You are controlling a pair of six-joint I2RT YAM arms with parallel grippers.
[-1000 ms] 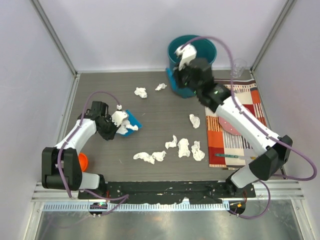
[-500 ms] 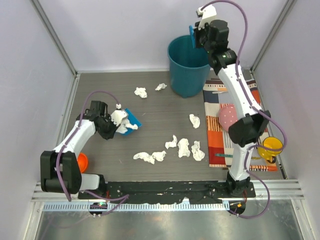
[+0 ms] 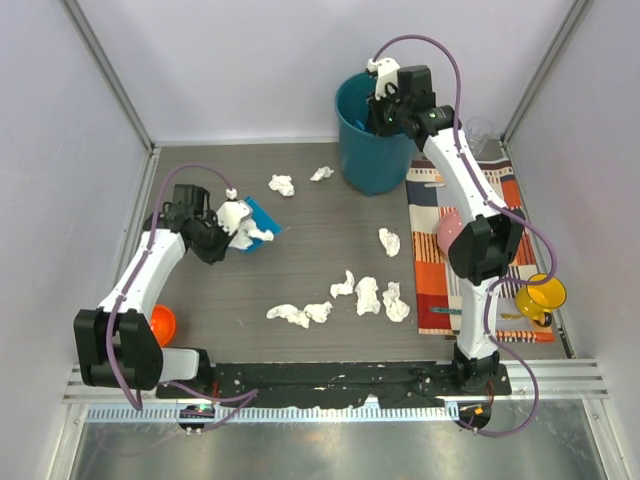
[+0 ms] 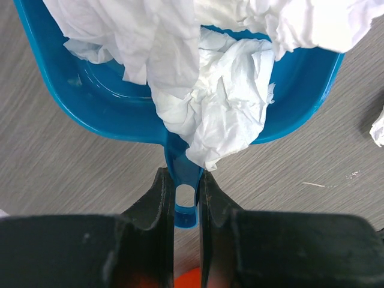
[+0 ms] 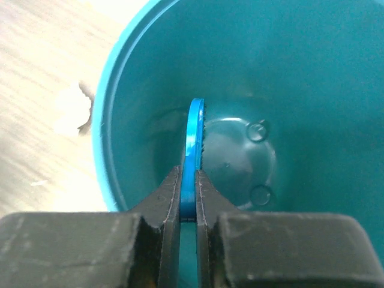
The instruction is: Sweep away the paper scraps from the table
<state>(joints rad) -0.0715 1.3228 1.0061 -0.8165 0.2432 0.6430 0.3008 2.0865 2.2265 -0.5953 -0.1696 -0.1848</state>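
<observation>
Eight small crumpled white paper scraps (image 3: 367, 295) can be counted loose on the flat dark wood-grain table (image 3: 320, 225) in the top view. Two are near the far edge just left of the bin, one sits on its own beside the placemat, and five are strung out in a loose row nearer the arms, though the two at the left end of that row touch and could be taken for one. One blue plastic dustpan (image 4: 102, 102) is held on the left side, its handle pinched tight between the fingers of the left gripper (image 4: 185, 189). A heap of crumpled white paper (image 4: 222, 102) is piled in it, but the number of wads can't be made out, and the top of the heap is cut off in the wrist view. One round teal plastic bin (image 3: 365, 165) stands at the far edge, and the right gripper (image 5: 188, 180) is clamped on a thin blue plastic piece (image 5: 195, 129) held inside the bin's mouth. It's seen edge-on only, so what it is can't really be told; the bin's floor is seen behind it. One colourful striped patchwork placemat (image 3: 505, 200) lies on the right, with one pink round plate (image 3: 447, 235) on it, half hidden by the right arm. One yellow funnel-shaped thing (image 3: 541, 295) and one orange round thing (image 3: 163, 322), partly covered by the left arm, are also seen
</observation>
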